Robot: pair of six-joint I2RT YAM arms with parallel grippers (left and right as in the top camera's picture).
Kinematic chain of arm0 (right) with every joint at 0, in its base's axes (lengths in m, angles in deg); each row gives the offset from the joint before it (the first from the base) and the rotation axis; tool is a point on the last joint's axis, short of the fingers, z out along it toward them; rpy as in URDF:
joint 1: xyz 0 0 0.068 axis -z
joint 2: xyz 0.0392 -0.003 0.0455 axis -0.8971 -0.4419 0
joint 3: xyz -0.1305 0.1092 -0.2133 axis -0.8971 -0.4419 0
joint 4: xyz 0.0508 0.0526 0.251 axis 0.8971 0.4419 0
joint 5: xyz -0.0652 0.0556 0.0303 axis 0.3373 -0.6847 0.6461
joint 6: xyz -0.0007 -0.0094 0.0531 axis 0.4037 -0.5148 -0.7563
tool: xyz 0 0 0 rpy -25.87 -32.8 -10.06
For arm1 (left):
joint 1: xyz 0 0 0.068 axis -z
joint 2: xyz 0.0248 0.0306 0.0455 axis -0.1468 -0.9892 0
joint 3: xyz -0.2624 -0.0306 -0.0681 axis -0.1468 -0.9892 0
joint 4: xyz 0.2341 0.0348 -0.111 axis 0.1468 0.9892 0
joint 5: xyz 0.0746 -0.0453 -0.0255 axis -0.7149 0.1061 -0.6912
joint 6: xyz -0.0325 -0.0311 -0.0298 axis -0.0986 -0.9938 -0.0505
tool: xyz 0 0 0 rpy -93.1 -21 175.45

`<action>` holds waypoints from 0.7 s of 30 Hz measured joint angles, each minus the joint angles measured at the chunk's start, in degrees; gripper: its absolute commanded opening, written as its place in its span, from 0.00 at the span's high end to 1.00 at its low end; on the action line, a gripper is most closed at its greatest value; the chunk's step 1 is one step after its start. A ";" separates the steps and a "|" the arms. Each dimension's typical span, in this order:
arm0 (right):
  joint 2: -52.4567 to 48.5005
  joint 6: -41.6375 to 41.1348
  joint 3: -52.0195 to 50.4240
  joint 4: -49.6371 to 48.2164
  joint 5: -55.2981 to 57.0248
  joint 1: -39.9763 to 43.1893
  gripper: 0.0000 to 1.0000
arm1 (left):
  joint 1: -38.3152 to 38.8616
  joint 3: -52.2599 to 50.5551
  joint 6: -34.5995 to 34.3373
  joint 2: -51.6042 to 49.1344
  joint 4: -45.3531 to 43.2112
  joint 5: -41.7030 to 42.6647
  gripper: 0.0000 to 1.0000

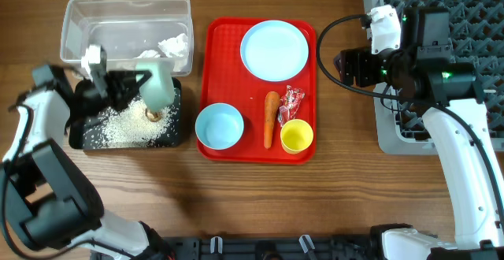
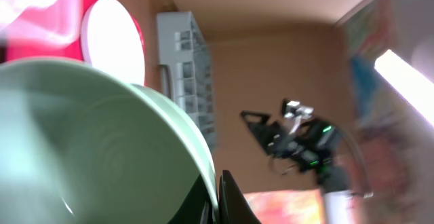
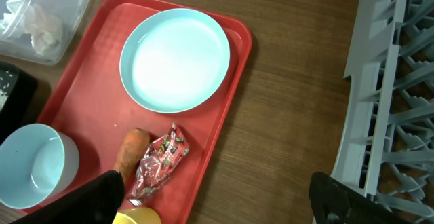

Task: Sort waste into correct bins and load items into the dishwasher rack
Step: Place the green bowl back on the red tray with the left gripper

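We're seeing the left pincer (image 1: pixel 135 87) clenching on the rim of the mint bowl (image 1: pixel 160 83), holding it tipped steeply over the far right part of the black tray (image 1: pixel 76 142). In the left wrist view the bowl is filling most of the frame, with the rim sitting between the dark fingertips (image 2: pixel 230 200). Rice (image 1: pixel 126 126) is lying spread across the black tray, and a brown lump (image 1: pixel 152 116) is sitting in it just below the bowl. The clear tub (image 1: pixel 79 16) is sitting right behind the black tray, with tissue (image 1: pixel 175 46) lying in its right end. The red tray (image 1: pixel 216 71) is sitting mid-tabletop (image 1: pixel 236 205), carrying the plate (image 1: pixel 274 50) at the back, the blue bowl (image 1: pixel 219 126) front left, the yellow cup (image 1: pixel 297 136) front right, the carrot (image 1: pixel 270 118) lying lengthwise between bowl and cup, and the wrapper (image 1: pixel 293 102) just beside the carrot, above the cup. The right pincer (image 1: pixel 340 67) is hanging released, jaws spread wide, holding nothing, over bare tabletop between the red tray and the rack (image 1: pixel 472 8). The rack is sitting at the far right; we can't make out any dishes on the pegs that are showing.
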 measured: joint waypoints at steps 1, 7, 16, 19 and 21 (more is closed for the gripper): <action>0.00 0.02 0.00 -0.02 0.02 0.00 0.10 | 1.81 2.62 -0.63 1.49 -0.02 -2.56 0.96; 0.00 0.02 0.00 -0.02 0.02 0.00 0.09 | 17.66 15.78 -4.66 9.57 -0.70 -23.23 0.96; 0.00 0.02 0.00 -0.07 0.02 0.00 0.09 | 43.82 18.82 -8.98 8.61 -5.92 -64.92 0.96; -0.02 0.02 0.00 -0.07 0.00 0.00 0.09 | 50.77 18.82 -8.90 5.38 -7.28 -78.58 0.96; 0.00 0.02 0.00 -0.09 0.02 0.00 0.09 | 54.45 18.82 -8.66 2.03 -8.48 -85.48 0.96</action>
